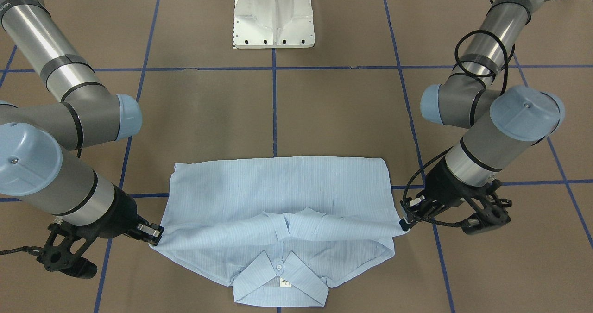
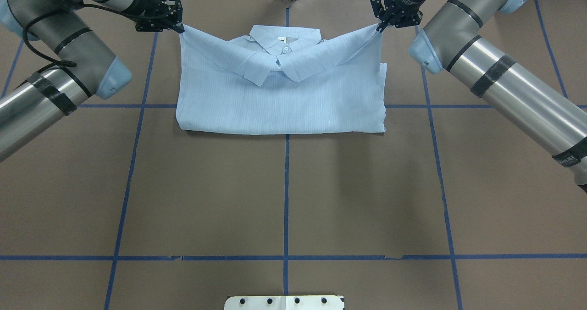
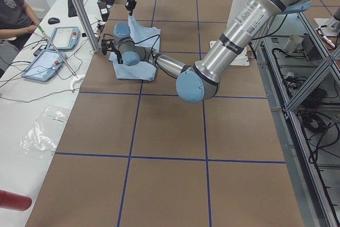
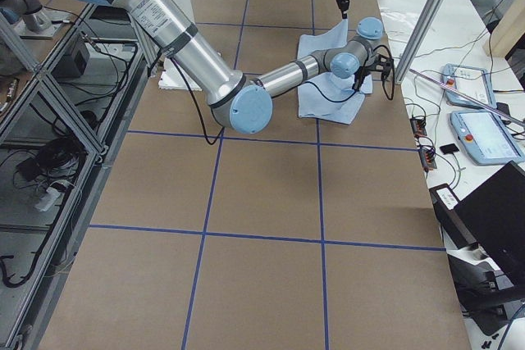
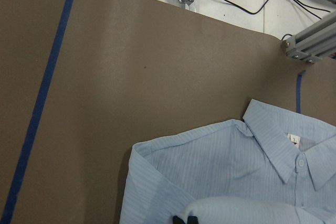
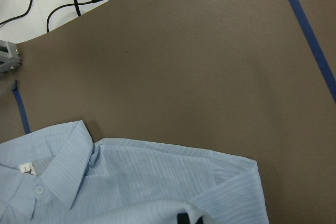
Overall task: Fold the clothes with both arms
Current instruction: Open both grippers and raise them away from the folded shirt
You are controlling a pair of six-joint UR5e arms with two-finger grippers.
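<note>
The light blue striped shirt (image 2: pixel 279 99) lies folded on the brown table (image 2: pixel 284 195), collar (image 2: pixel 284 41) at the far side with its neck label up. A folded-over layer is held raised and stretched just short of the collar. My left gripper (image 2: pixel 178 25) is shut on that layer's left corner, my right gripper (image 2: pixel 379 25) on its right corner. In the front-facing view the left gripper (image 1: pixel 404 223) is on the right and the right gripper (image 1: pixel 155 239) on the left, with the shirt (image 1: pixel 278 192) between them. Both wrist views show the collar (image 5: pixel 283 150) (image 6: pixel 47 174) below.
The white pedestal base (image 1: pixel 273 16) stands at the robot's side of the table. Blue tape lines (image 2: pixel 286 195) cross the brown surface. Beyond the far edge a white bench holds cables and tablets (image 3: pixel 53 51), where a person (image 3: pixel 13 9) sits.
</note>
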